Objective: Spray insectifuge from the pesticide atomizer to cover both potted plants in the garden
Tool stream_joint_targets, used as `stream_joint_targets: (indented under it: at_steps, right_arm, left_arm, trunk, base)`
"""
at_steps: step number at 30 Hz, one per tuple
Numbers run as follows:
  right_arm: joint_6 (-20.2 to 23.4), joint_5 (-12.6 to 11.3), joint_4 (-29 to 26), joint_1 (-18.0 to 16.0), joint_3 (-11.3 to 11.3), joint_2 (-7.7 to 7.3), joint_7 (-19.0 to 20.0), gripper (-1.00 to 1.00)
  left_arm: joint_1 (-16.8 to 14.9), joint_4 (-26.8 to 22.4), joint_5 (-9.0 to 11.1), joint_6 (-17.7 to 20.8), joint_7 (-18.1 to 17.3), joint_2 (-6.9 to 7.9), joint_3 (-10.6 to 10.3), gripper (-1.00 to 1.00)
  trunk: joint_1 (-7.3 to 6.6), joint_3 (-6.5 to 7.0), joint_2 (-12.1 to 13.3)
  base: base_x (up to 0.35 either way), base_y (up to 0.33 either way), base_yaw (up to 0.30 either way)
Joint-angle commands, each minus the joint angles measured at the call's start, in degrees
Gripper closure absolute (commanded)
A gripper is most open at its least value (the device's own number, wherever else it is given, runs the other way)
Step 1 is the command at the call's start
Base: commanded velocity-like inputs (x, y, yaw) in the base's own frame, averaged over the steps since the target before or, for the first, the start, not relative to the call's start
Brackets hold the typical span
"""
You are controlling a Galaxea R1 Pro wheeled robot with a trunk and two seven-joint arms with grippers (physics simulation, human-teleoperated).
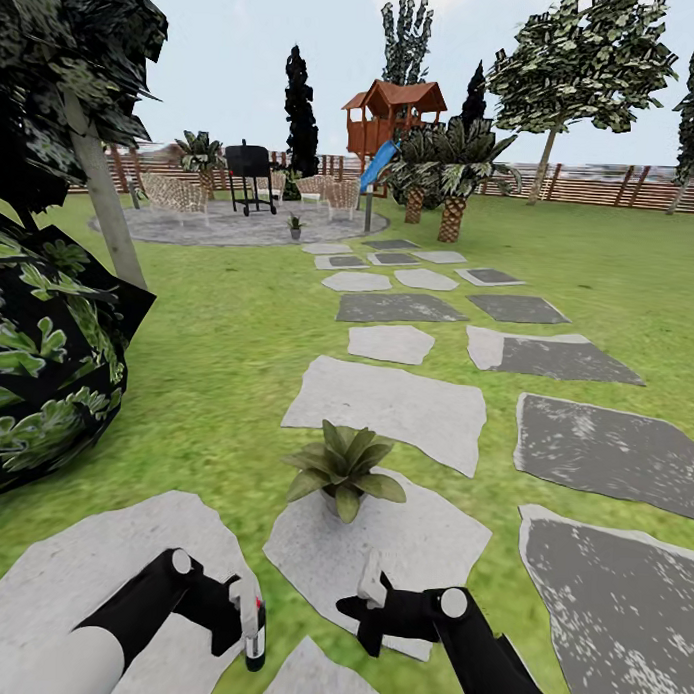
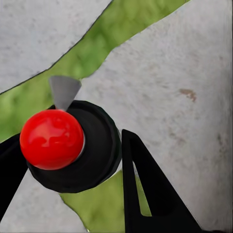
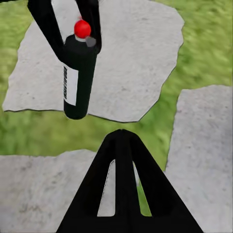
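The pesticide atomizer (image 1: 256, 632) is held upright in the left gripper (image 1: 246, 609), fingers (image 2: 145, 194) clamped around its dark body just under the red top, probably so the nozzle stays free for spraying. It hangs low over the stepping stones (image 1: 390, 404), just short of the nearest potted plant (image 1: 344, 467), which sits on a pale stone right ahead. The right gripper (image 1: 371, 588) is empty and looks closed. A second potted plant (image 1: 294, 225) is seen far off by the patio (image 1: 231, 226). Nothing blocks the near plant; the big dark bush (image 1: 46, 357) is kept off to the left.
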Motion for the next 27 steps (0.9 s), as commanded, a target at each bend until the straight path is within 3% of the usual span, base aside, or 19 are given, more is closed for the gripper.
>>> stream_joint_targets:
  at_steps: [1,6,22,27]
  right_arm:
    - [-0.51,0.63,-0.06,-0.02,-0.07,0.31,0.07,1.0]
    - [-0.51,0.64,-0.06,-0.54,-0.04,1.07,0.1,1.0]
    - [-0.54,0.65,0.03,-0.84,-0.08,1.21,0.1,1.0]
    - [-0.59,0.65,0.03,-0.82,-0.08,1.21,0.1,1.0]
  left_arm:
    - [-0.05,-0.1,-0.1,0.05,-0.15,-0.29,-1.63,1.0]
    - [-0.07,-0.1,-0.05,0.01,-0.18,-1.3,-2.95,1.0]
    - [-0.34,-2.38,-0.11,0.09,-0.32,-5.6,-3.28,1.0]
    - [-0.34,-2.46,-0.12,0.09,-0.68,-6.31,-3.33,1.0]
  trunk:
    - [-0.01,-0.05,-0.02]
    - [-0.01,-0.05,-0.02]
    - [-0.01,-0.05,-0.02]
    - [-0.01,-0.05,-0.02]
  base:
    - [0.0,0.0,0.0]
    - [0.0,0.0,0.0]
    - [0.0,0.0,0.0]
    - [0.0,0.0,0.0]
